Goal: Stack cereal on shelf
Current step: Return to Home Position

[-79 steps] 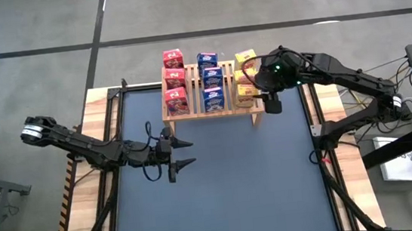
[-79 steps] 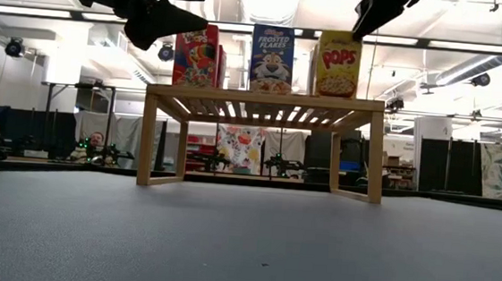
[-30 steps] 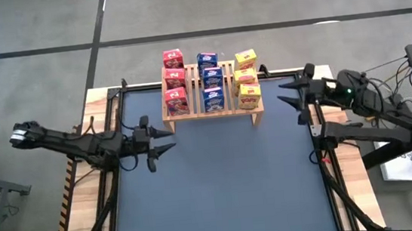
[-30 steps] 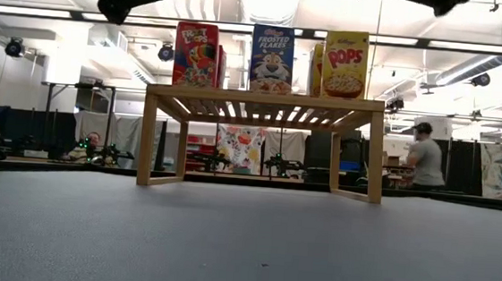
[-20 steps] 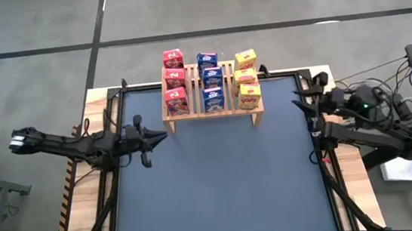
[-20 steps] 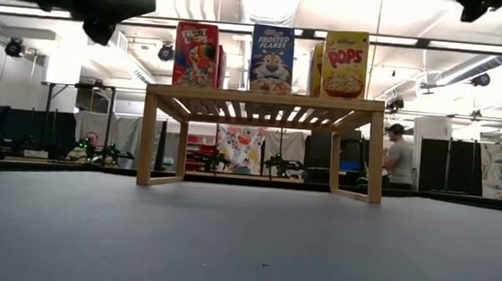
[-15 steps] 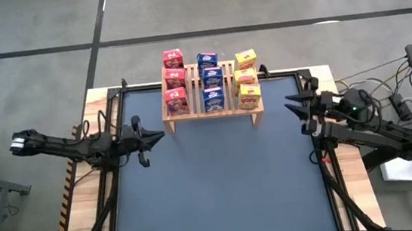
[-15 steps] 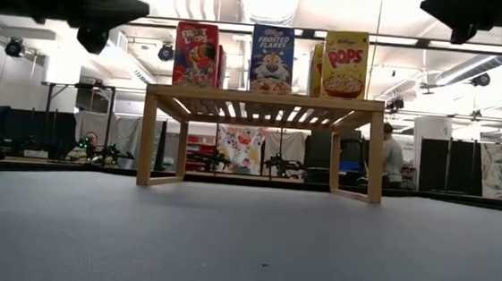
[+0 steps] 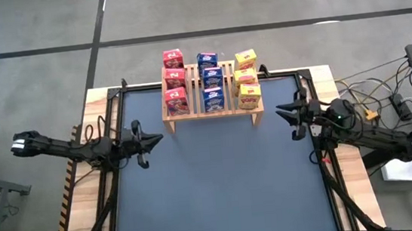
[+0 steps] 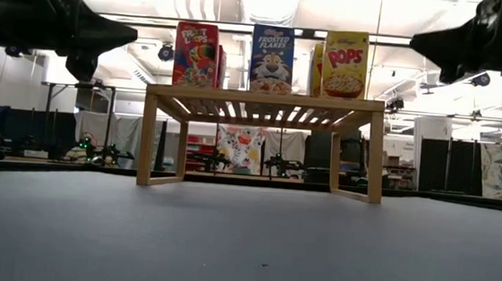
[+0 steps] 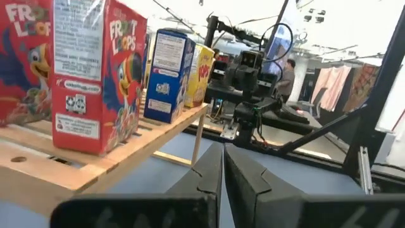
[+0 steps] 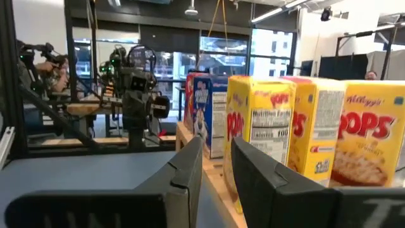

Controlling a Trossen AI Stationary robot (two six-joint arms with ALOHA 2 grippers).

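Overhead, shelf (image 9: 213, 113): sitting upper centre of the frame, at the far edge of the table (image 9: 221, 194).
Overhead, cereal: standing on the shelf in three columns of three, with red boxes (image 9: 174, 79) on the left, blue boxes (image 9: 211, 78) in the middle and yellow boxes (image 9: 245, 75) on the right.
Overhead, left gripper (image 9: 157, 138): hovering left of centre, just inside the table's left edge, pointing right, near the shelf's lower left corner.
Overhead, right gripper (image 9: 281, 111): hovering right of centre, pointing left, near the shelf's lower right corner and touching nothing.
Low view, shelf: standing centre frame on its legs, showing one red, one blue and one yellow front in a row on top; the boxes behind are mostly hiding.
Low view, grippers: the left one is hanging upper left and the right one upper right, both about level with the boxes, tips pointing inward.
Left wrist, fingers (image 11: 205, 174): lying almost pressed together with only a thin slit showing, holding nothing.
Left wrist, scene: the red boxes are looming nearest, the blue and yellow ones lining up beyond them; the right arm is facing back from across the table; a person (image 11: 288, 75) is standing in the room behind.
Right wrist, fingers (image 12: 188, 174): sitting slightly apart with a narrow gap, pinching nothing.
Right wrist, scene: the yellow boxes are looming nearest, the blue ones standing beyond them; the left arm is facing back from across the table.
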